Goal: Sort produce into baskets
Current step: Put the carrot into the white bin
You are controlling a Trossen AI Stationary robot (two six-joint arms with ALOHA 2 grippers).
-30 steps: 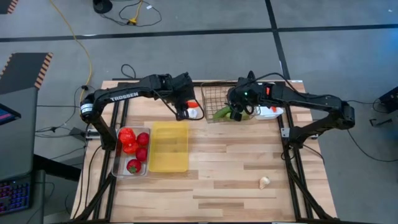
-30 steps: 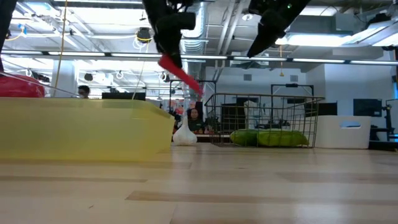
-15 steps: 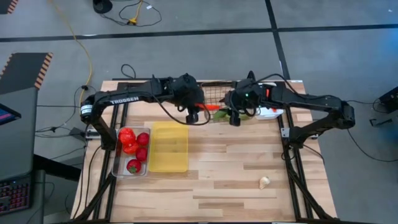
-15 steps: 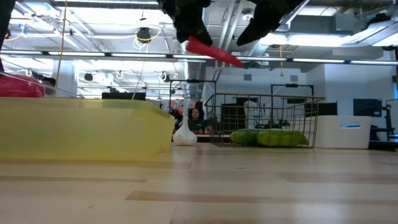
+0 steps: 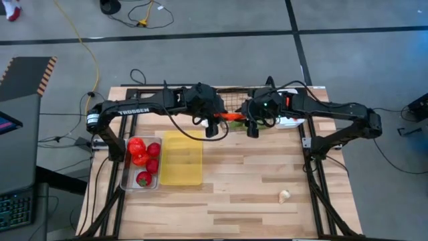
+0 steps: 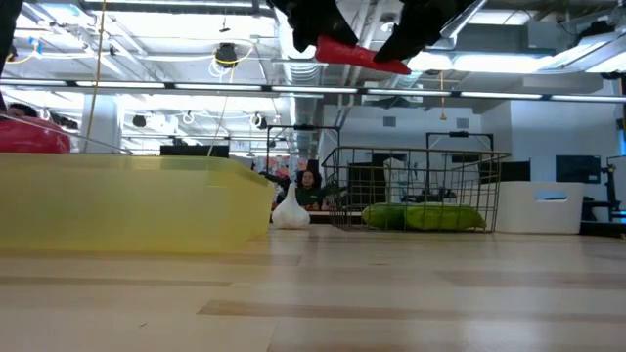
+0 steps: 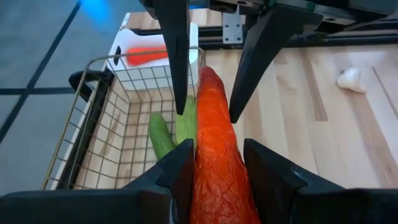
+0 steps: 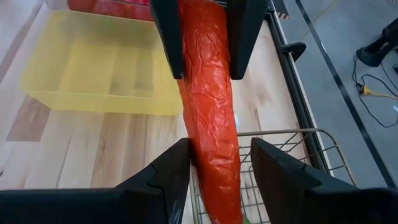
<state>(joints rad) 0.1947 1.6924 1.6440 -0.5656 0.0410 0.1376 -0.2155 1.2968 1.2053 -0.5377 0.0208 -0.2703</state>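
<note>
My left gripper (image 7: 214, 152) is shut on an orange-red carrot (image 5: 234, 116), held high over the near left corner of the dark wire basket (image 5: 244, 106). My right gripper (image 8: 217, 152) faces it, open, with its fingers on either side of the carrot's thin end (image 7: 208, 78). Green cucumbers (image 6: 421, 215) lie in the basket. The white tray (image 7: 149, 53) beyond it holds another carrot. The yellow tray (image 5: 182, 157) and the clear bin with red tomatoes (image 5: 142, 161) stand on the left. My left gripper pinches the carrot's thick end (image 8: 202, 37) between its two fingers, slanting down from the table's left, with the fingers lying along the carrot. The carrot is lifted clear, nearly level, its thin end (image 6: 396, 66) a little lower. My right gripper: I cannot tell whether its fingers (image 7: 177, 74) touch the carrot.
One white garlic piece (image 5: 285, 195) lies near the table's front right. Another (image 6: 290, 213) lies on the table left of the basket. The two arms meet over the far middle of the table. Bare wood (image 5: 254, 174) lies between the yellow tray and the near edge.
My left gripper has carried the carrot up and toward the table's right, from beside the yellow tray's far end to the basket's corner. The carrot has tipped from slanting steeply down to nearly level. Its thin end now lies between my right gripper's fingers.
</note>
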